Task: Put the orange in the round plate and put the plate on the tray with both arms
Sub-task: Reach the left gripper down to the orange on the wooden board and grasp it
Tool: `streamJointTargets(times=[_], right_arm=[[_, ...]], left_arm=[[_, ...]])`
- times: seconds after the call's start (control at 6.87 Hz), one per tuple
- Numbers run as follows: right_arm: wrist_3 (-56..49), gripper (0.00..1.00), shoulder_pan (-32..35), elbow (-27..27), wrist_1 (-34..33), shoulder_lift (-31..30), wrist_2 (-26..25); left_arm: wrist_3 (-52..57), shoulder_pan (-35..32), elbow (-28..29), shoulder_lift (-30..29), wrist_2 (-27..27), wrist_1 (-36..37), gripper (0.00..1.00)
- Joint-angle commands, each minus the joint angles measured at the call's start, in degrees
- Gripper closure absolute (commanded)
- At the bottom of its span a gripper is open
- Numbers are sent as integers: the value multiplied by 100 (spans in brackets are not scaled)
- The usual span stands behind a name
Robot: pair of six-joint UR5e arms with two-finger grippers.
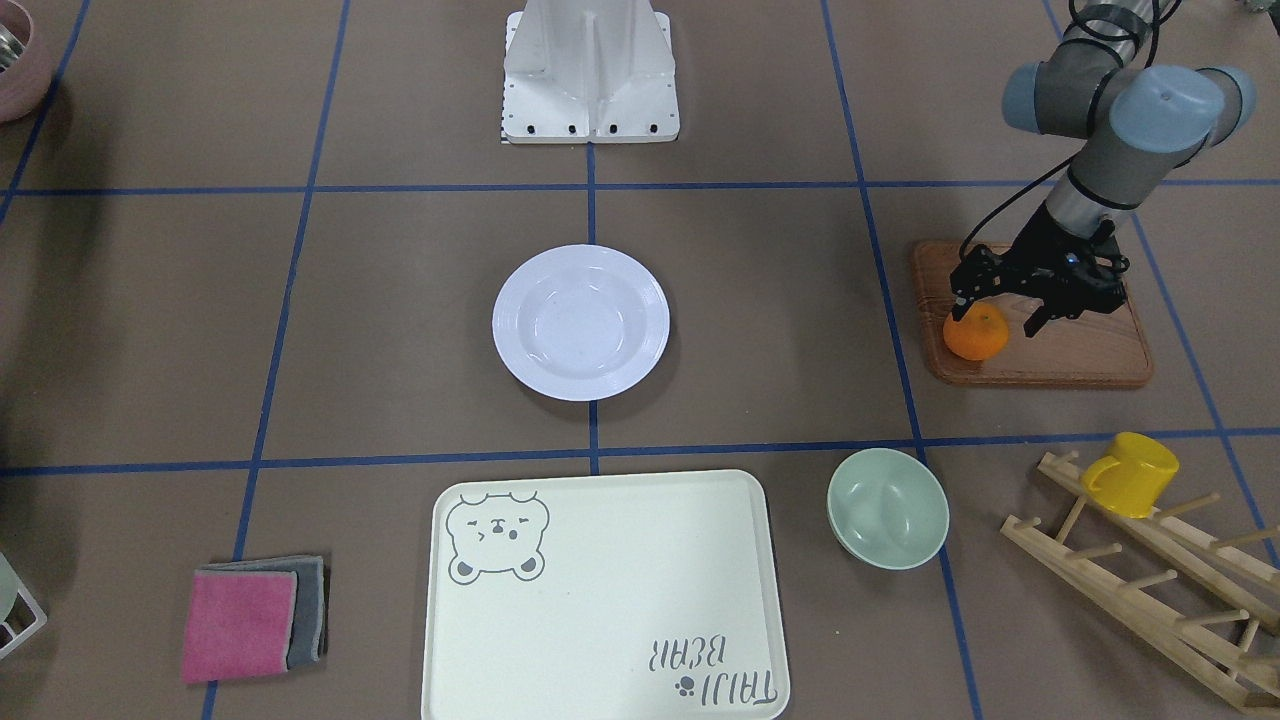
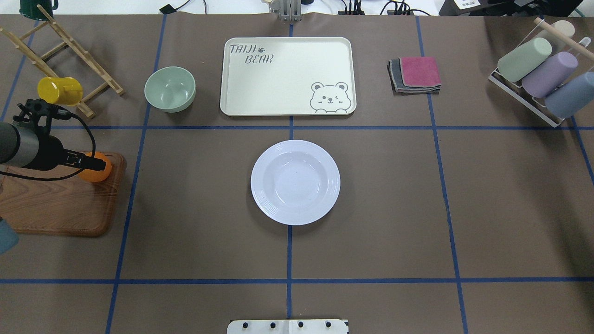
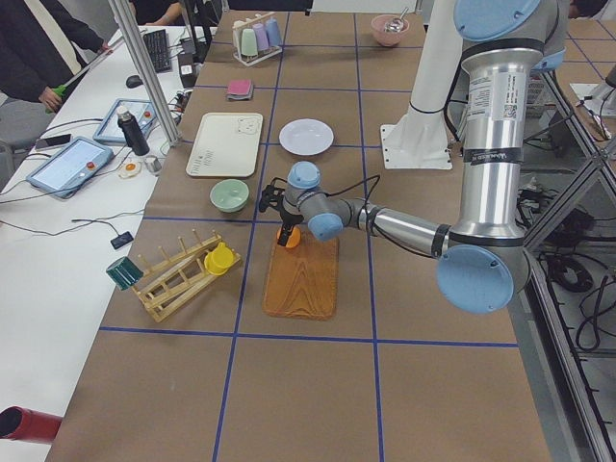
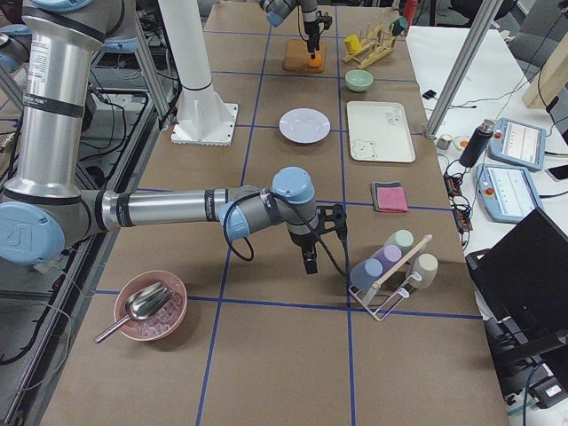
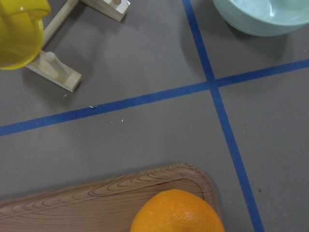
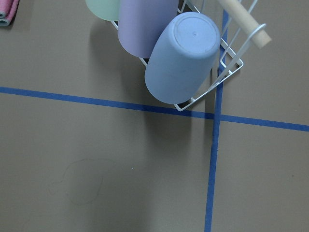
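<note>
The orange [image 1: 977,335] sits on the near corner of a brown wooden board [image 1: 1060,355]. My left gripper [image 1: 995,312] hovers just over it, open, with one finger close to the fruit's top and the other off to its side. In the left wrist view the orange [image 5: 177,212] fills the bottom edge. The white round plate [image 1: 580,322] lies empty at the table's middle. The cream bear tray [image 1: 600,590] lies empty beyond it. My right gripper [image 4: 307,259] shows only in the exterior right view, over bare table near a cup rack, and it is open.
A pale-green bowl [image 1: 887,507] stands between the board and the tray. A yellow mug [image 1: 1133,472] hangs on a wooden peg rack [image 1: 1150,580]. Folded pink and grey cloths [image 1: 250,620] lie past the tray. A wire rack of cups [image 2: 540,76] stands on my right.
</note>
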Motion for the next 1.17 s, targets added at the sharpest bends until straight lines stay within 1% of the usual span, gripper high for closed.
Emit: streamJointTargets(times=[0.0, 0.15, 0.29, 0.44, 0.58, 0.73, 0.87, 1.02], right_arm=[[-7, 0, 0, -5, 7, -17, -1], [-16, 0, 0, -5, 7, -9, -62], [-16, 0, 0, -5, 7, -9, -71], [2, 0, 0, 4, 16, -9, -63], [28, 0, 0, 12, 16, 9, -28], [202, 0, 0, 21, 50, 35, -10], [682, 0, -26, 13, 294, 44, 7], [1531, 0, -218, 12, 671, 62, 51]], left_arm=[[-17, 211, 160, -10, 279, -14, 2], [-25, 229, 144, -10, 290, -23, 32], [-25, 221, 91, -10, 290, -40, 99], [-43, 212, -196, -10, 238, -6, 100], [-191, 220, -599, -62, -41, 325, 100], [-619, 221, -890, -576, -70, 1042, 100], [-1102, 316, -893, -1478, -44, 1911, 100], [-1350, 761, -850, -2252, 165, 2737, 100]])
